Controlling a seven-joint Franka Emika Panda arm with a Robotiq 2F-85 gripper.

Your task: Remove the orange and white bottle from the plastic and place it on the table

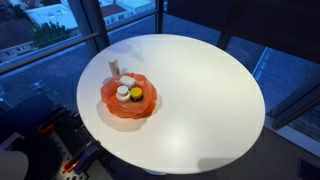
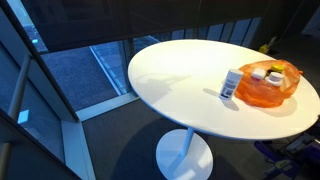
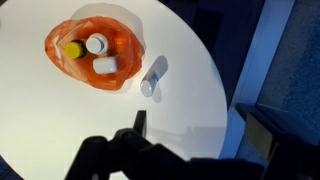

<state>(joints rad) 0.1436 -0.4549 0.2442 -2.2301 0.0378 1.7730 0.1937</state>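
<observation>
The orange and white bottle point(image 3: 96, 44) stands upright inside the plastic bowl point(image 3: 60, 68), its white cap facing up; it also shows in an exterior view point(image 1: 122, 92). The orange-red bowl sits on the white round table point(image 3: 60, 120) and appears in both exterior views point(image 1: 112, 108) point(image 2: 270, 97). My gripper point(image 3: 139, 124) is a dark silhouette at the bottom of the wrist view, high above the table and well away from the bowl. Only one fingertip shows, but the gripper is open. It holds nothing that I can see.
A plain pale bottle point(image 3: 152, 77) is on the table just beside the bowl point(image 1: 113, 67) point(image 2: 232, 84). A yellow-topped item point(image 3: 72, 48) and a white item point(image 3: 104, 66) are in the bowl. The table edge point(image 3: 215, 90) drops off near glass walls.
</observation>
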